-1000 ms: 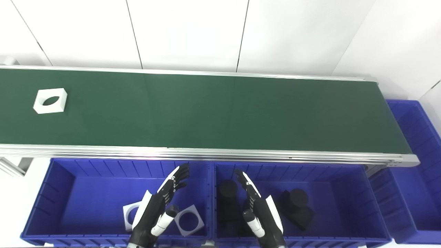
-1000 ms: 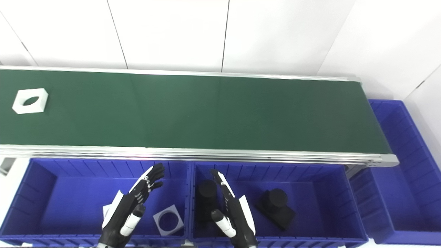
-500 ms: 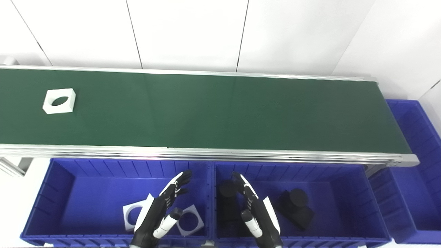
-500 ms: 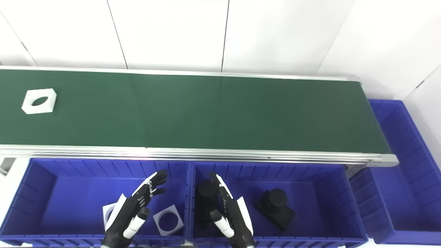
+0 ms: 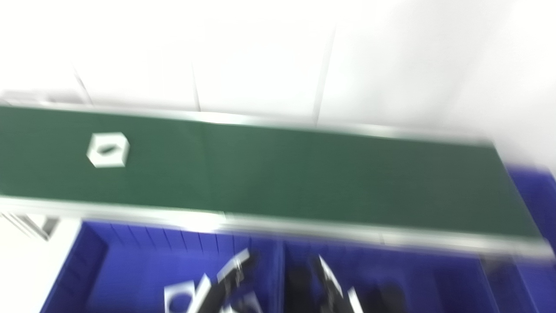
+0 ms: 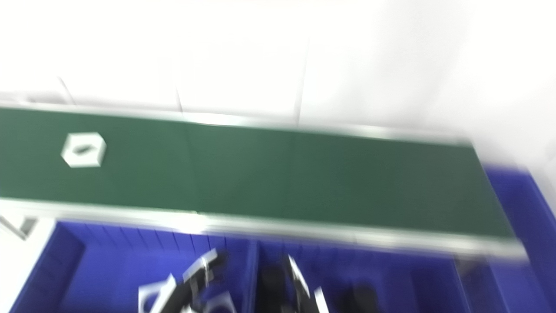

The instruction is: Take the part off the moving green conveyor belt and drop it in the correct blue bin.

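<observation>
Both views are blurred by motion. A white square part with a round hole (image 5: pixel 107 150) lies on the green conveyor belt (image 5: pixel 304 174) near its left end. My left hand (image 5: pixel 230 278) hovers low over the left blue bin (image 5: pixel 126 256), its fingers stretched out with nothing in them. Over the right blue bin (image 5: pixel 438 278), my right hand (image 5: pixel 332 282) also reaches up with straight fingers and holds nothing. The bottom edge cuts off both hands. They are far from the part, below and to its right.
White square parts (image 5: pixel 178 300) lie in the left bin and dark parts (image 5: pixel 299 278) in the right one. A third blue bin (image 5: pixel 536 187) stands past the belt's right end. A white panelled wall rises behind the belt.
The whole picture has shifted down and blurred, so the camera has moved. The white part has travelled further right along the belt. Both hands sit lower in frame, fingers still spread.
</observation>
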Action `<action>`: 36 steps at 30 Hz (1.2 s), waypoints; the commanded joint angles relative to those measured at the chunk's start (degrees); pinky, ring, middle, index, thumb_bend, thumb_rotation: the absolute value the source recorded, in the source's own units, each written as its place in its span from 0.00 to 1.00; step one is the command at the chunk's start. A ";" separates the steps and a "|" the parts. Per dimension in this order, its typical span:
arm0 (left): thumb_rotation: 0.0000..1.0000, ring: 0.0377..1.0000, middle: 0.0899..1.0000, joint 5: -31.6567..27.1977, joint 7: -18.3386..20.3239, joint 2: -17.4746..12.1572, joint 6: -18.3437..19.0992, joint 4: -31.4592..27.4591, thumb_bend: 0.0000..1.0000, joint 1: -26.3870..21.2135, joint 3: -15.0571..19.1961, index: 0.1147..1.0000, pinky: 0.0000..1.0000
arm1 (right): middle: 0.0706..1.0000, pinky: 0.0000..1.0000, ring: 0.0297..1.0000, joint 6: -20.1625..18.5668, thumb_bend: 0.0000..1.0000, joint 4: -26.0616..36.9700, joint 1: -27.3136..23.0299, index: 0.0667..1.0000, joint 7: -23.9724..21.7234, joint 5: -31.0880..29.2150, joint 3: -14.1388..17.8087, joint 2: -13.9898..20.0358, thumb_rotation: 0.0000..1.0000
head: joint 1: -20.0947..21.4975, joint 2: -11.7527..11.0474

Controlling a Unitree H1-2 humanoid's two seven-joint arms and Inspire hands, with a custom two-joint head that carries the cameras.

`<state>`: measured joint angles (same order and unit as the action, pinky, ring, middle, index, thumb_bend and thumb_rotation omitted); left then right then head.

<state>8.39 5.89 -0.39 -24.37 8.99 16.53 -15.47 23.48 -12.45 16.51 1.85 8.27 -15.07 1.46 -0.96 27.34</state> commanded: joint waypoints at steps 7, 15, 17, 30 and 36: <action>0.91 0.86 0.87 3.10 -1.88 1.27 -2.10 0.20 0.96 -0.85 -0.66 0.83 0.77 | 1.00 0.95 0.97 3.44 0.98 0.01 -0.74 0.96 0.66 -1.11 -0.20 1.09 1.00 | -2.63 -1.32; 0.88 0.84 0.86 3.36 -3.65 1.51 -2.53 1.41 0.95 -1.42 -2.02 0.81 0.74 | 1.00 0.98 0.97 3.44 0.96 -0.11 -0.90 0.96 0.36 -1.85 -0.09 1.97 1.00 | -5.70 -1.47; 0.88 0.84 0.86 3.74 -4.24 1.47 -2.54 1.80 0.95 -1.71 -2.65 0.81 0.74 | 1.00 1.00 0.98 3.44 0.98 0.13 -0.86 0.96 0.21 -2.12 0.01 2.24 1.00 | -7.14 -1.46; 0.84 0.82 0.84 4.48 -7.81 0.95 -2.51 3.01 0.95 -3.12 -5.52 0.80 0.72 | 1.00 1.00 1.00 3.43 0.92 0.62 -0.65 1.00 -0.74 -3.01 -0.04 3.79 1.00 | -10.15 -0.89; 0.82 0.82 0.84 3.87 -7.97 0.56 -2.51 2.26 0.94 -2.98 -5.93 0.80 0.72 | 1.00 1.00 1.00 3.42 0.92 1.02 -0.45 1.00 -0.14 -2.11 -0.18 3.36 1.00 | -9.72 -0.70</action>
<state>12.74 -1.33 0.24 -24.38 12.64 13.98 -20.91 23.53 -13.42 16.00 1.57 5.95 -15.10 5.15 -10.64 26.63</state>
